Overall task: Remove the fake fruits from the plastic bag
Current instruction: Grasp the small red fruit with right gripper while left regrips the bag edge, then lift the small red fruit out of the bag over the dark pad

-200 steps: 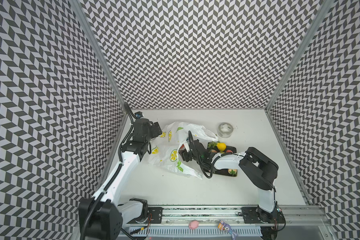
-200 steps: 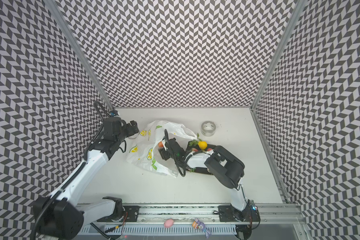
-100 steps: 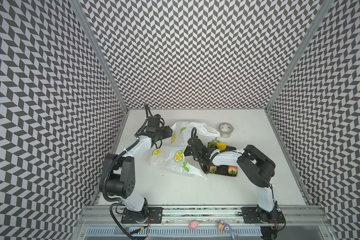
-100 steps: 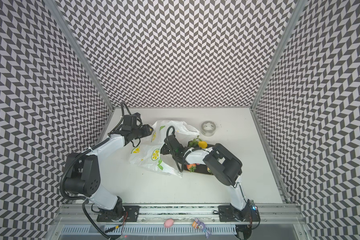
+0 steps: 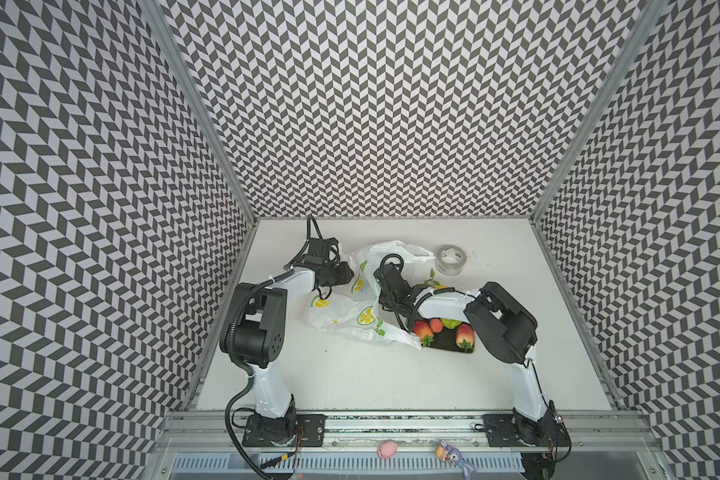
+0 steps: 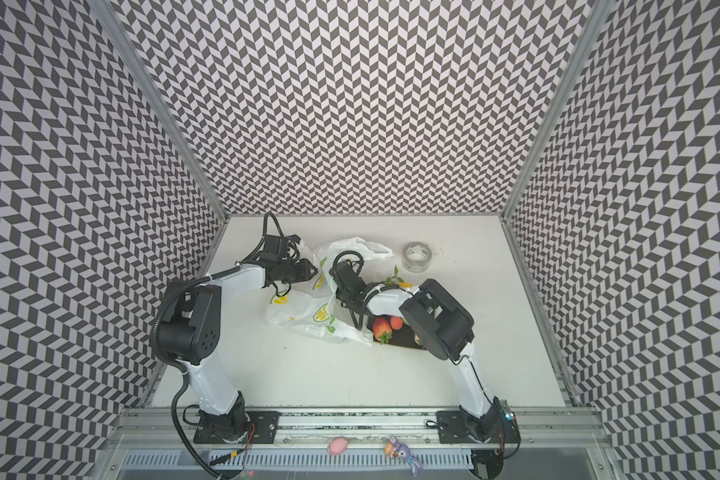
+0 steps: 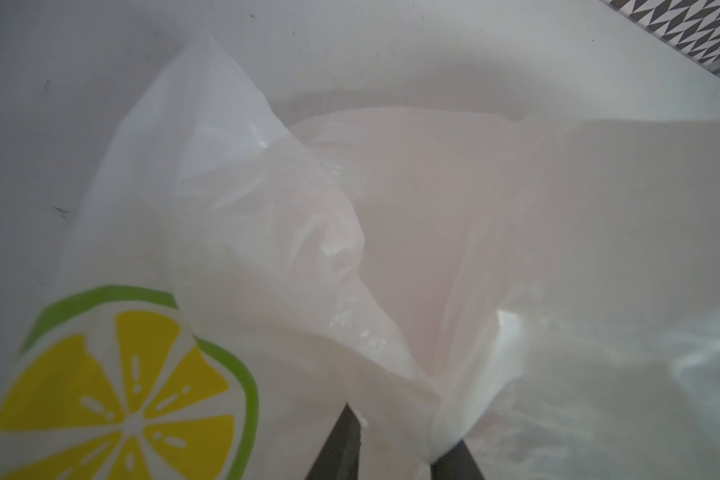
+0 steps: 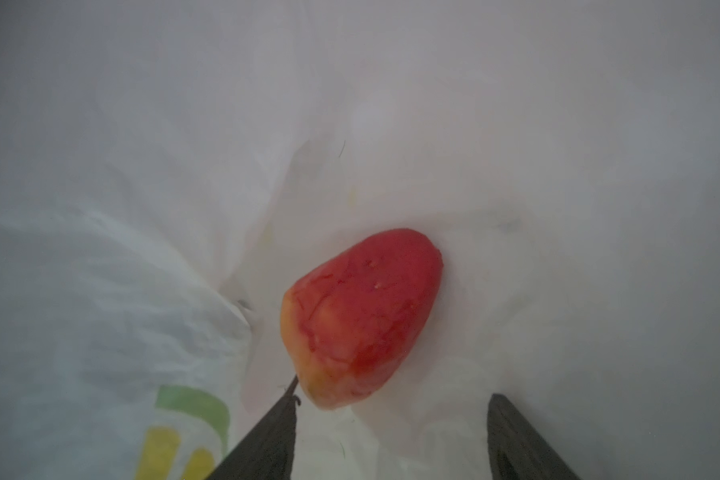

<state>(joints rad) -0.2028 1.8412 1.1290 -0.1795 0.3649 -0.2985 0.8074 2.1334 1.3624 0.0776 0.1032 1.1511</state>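
Both top views look down from high above the front rail point(image 5: 391, 424), facing the back wall point(image 5: 391, 104). They stand far enough off to take in the whole table point(image 5: 350, 374), with the plastic bag point(image 5: 341, 307) near its middle. They share almost the same scene, and the bag point(image 6: 304, 316) shows in both.

The left wrist camera sits very close outside the bag point(image 7: 267, 208), facing across its crinkled skin to the table beyond. The right wrist camera is inside the bag point(image 8: 142, 291), very close, facing a red fruit point(image 8: 362, 320). The bag shows in all four views.
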